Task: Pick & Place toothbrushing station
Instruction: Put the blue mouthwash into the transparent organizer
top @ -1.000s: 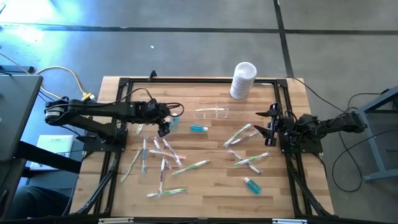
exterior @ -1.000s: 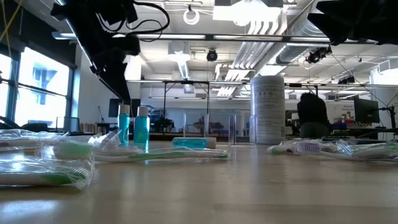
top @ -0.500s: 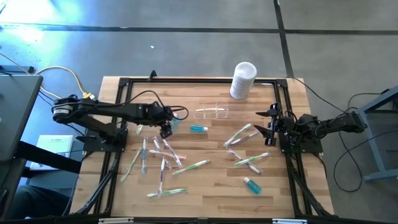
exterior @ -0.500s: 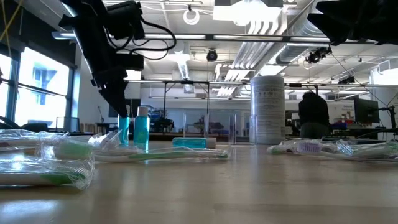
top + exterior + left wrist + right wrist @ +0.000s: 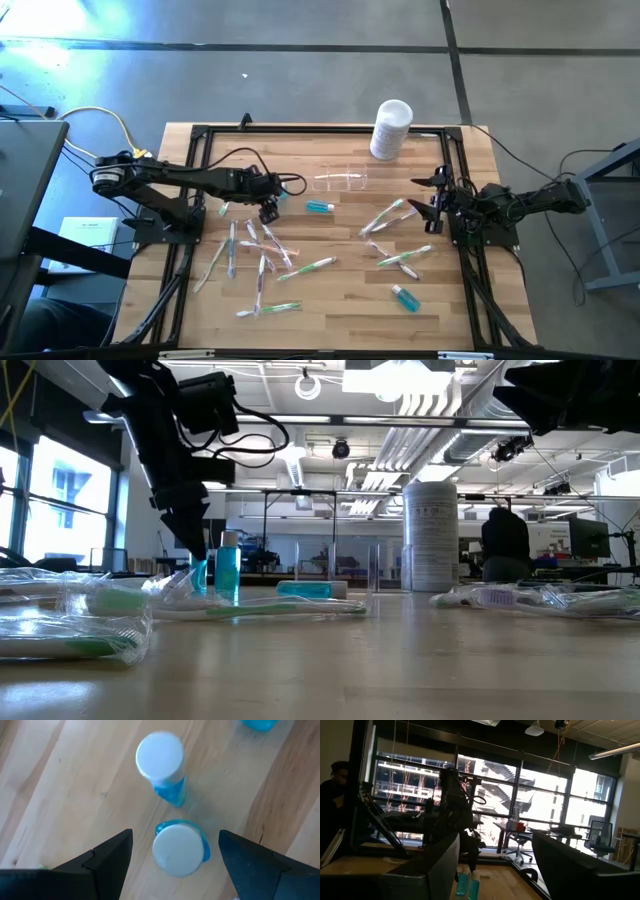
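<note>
left gripper [image 5: 267, 211] — jaws wide (pointing down) | right gripper [image 5: 432, 203] — jaws apart

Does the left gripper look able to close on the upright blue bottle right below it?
Probably yes. The left gripper hangs open, one finger on either side of the nearer upright blue bottle. The second bottle stands close behind, but outside the gap.

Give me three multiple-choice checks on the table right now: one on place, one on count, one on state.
1. Where is the left gripper?
A. over two upright blue bottles
B. over the white container
C. parked off the table

2. How many small blue bottles lie flat?
A. none
B. two
C. five

3. The left jaws are:
A. shut on a toothbrush
B. open, holding nothing
C. shut on the holder

Answers: 1 A, the left wrist view shows the nearer upright blue bottle between the jaws. 2 B, lying blue bottle and another lying bottle. 3 B, both fingers stand apart.
</note>
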`<state>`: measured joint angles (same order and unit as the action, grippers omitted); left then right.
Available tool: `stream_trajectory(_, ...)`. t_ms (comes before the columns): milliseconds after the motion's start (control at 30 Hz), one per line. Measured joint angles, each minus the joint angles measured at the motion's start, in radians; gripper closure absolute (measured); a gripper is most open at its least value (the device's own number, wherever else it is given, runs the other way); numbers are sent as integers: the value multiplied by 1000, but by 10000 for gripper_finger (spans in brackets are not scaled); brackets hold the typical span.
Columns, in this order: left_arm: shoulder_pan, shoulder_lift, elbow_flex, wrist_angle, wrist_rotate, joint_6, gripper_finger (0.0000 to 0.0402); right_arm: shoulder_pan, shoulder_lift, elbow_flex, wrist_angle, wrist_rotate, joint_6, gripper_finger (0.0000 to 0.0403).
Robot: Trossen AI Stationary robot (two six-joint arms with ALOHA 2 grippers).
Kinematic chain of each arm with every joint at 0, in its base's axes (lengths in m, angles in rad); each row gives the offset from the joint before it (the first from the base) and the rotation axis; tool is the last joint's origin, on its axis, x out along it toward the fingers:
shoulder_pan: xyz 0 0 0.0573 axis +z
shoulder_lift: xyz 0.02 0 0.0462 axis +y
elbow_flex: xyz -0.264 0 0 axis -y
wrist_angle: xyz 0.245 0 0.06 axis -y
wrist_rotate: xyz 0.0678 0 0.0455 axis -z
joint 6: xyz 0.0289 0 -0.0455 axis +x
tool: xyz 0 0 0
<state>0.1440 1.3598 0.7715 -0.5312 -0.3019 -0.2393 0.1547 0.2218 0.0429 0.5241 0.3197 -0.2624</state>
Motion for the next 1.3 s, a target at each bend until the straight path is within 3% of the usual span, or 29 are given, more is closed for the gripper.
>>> stream_trajectory(367, 0, 5, 0, 6, 10, 2, 127, 0, 0, 0, -4, 0, 0, 160)
stream_trajectory(867, 0, 5, 0, 5, 23, -1, 295, 0, 0, 0, -4, -1, 0, 160)
stream_trajectory(1300, 0, 5, 0, 5, 23, -27, 306, 0, 0, 0, -4, 0, 0, 160)
